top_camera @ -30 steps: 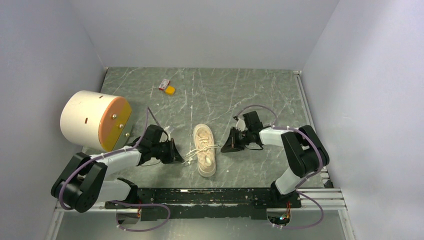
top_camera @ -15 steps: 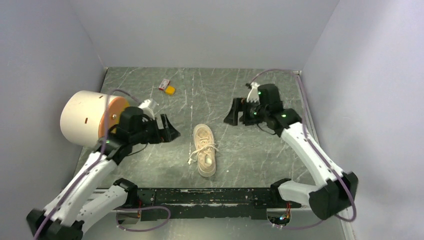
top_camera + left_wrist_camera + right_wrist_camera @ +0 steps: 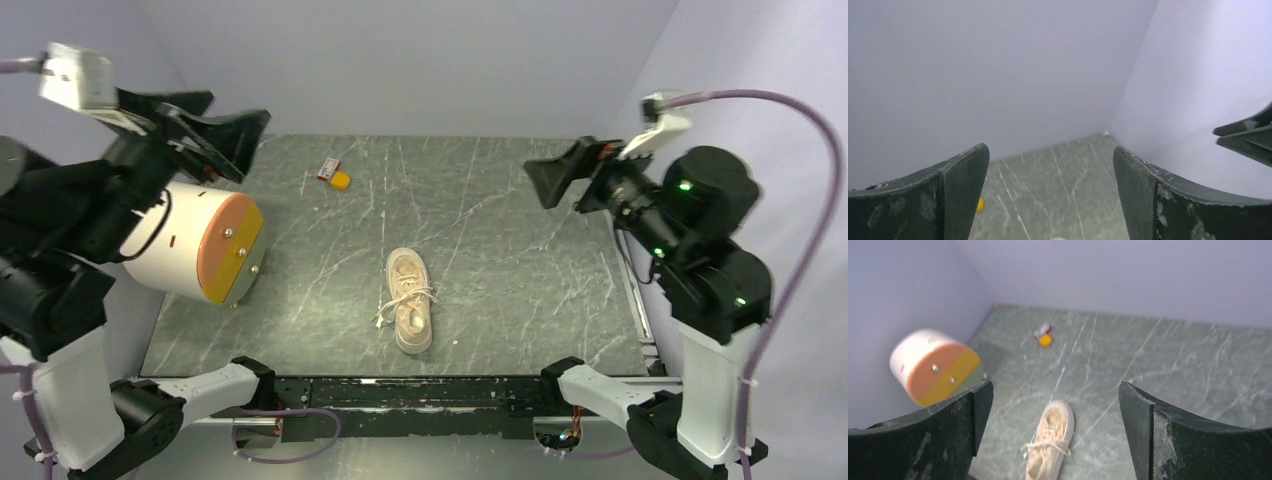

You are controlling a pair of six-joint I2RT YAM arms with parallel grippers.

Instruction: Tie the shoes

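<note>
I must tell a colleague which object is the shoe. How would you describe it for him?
Look at the green marbled table; near its middle, toward the front edge, lies a small cream sneaker, toe pointing to the back wall. Unlike the big cream-and-orange cylinder on the left and the small yellow piece far back, it has thin white laces lying loose across it.

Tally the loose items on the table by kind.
cream low-top sneaker: 1
cream-and-orange cylinder: 1
small yellow piece: 1
small red-and-white item: 1
Total: 4
</note>
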